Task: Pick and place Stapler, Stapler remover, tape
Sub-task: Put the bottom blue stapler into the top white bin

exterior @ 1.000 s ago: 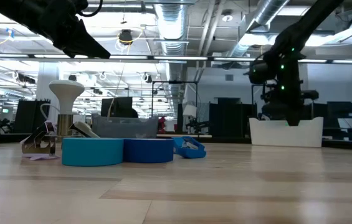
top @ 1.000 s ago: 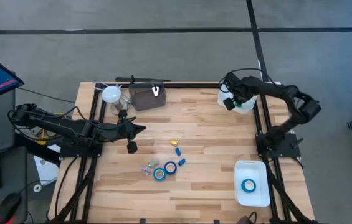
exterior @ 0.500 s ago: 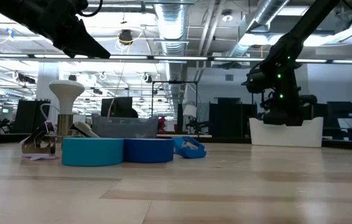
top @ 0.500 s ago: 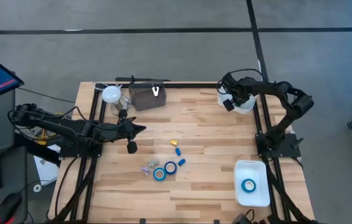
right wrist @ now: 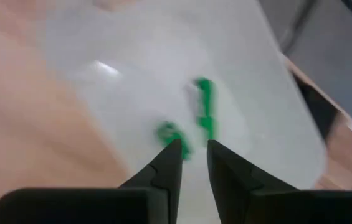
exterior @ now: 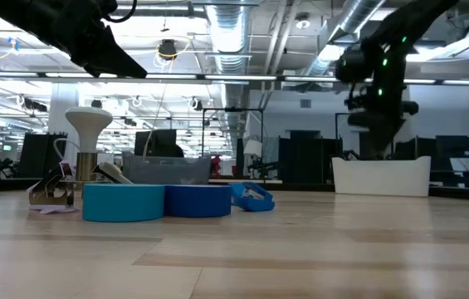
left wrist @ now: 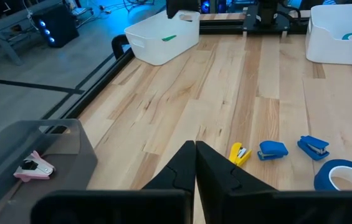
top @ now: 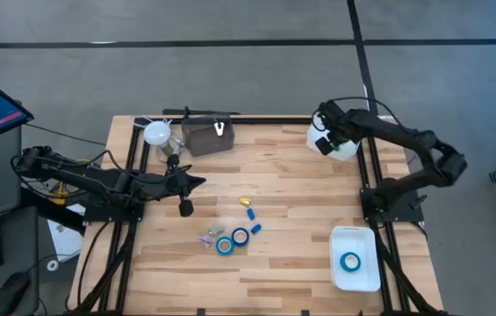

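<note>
Two blue tape rolls (top: 225,246) (top: 240,235) lie flat mid-table, and a third (top: 350,261) lies in the near-right white bin (top: 355,279). Small blue staplers (left wrist: 273,150) (left wrist: 313,148) and a yellow one (left wrist: 239,153) lie beside the two rolls. A pink stapler remover (left wrist: 32,169) rests in the grey bin (top: 205,140). My right gripper (right wrist: 191,149) hangs open over the far-right white bin (top: 344,149), above green pieces (right wrist: 204,112) on the bin's floor. My left gripper (left wrist: 194,146) hovers shut left of centre, pointing toward the table's right edge.
A white mushroom-shaped lamp (top: 157,134) stands at the far left beside the grey bin. A small purple-and-metal item (top: 206,238) lies left of the tape rolls. Bare wood stretches between the rolls and the two white bins.
My right gripper has risen out of the far-right white bin and now hangs above its rim. The left arm and the things on the table have kept still.
</note>
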Controlling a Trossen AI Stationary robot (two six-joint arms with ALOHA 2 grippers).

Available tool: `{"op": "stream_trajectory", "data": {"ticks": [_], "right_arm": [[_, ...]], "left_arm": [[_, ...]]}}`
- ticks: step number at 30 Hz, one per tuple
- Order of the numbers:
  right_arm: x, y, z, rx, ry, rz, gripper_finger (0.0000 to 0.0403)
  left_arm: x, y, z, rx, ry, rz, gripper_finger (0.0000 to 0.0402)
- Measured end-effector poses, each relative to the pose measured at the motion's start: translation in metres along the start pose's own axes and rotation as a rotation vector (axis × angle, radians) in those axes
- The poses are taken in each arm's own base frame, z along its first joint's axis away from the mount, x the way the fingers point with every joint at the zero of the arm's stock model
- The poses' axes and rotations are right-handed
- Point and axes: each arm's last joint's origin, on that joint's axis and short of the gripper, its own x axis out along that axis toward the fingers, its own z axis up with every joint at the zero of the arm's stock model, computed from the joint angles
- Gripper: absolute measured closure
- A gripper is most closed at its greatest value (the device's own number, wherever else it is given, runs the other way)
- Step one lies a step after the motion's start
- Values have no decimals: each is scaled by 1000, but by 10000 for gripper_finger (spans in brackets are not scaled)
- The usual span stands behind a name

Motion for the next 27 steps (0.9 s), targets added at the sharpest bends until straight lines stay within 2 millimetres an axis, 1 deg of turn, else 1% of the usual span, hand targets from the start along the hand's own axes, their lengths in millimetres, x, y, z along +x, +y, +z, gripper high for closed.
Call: {"op": "stream_trajectory", "data": {"ticks": [4,7,10,12,16,19,23,27], "right_arm": [[-28,11,-7,-18,-97,167,334],[-46,24,-13,-28,-148,296,334],[-61,41,-18,-65,-187,413,334],[-69,55,-22,-119,-215,481,334],[-83,85,-30,-266,-284,582,334],[-92,110,-38,-416,-339,658,334],[-99,144,-48,-633,-421,755,334],[-100,175,-55,-823,-534,783,334]], "left_arm": [[0,0,0,0,0,0,399],[0,0,0,0,0,0,399],[0,0,0,-1,-1,0,399],[0,0,0,-1,-1,0,399],[0,0,0,-1,-1,0,399],[0,0,0,-1,-1,0,399],[0,0,0,0,0,0,399],[0,0,0,0,-1,0,399]]}}
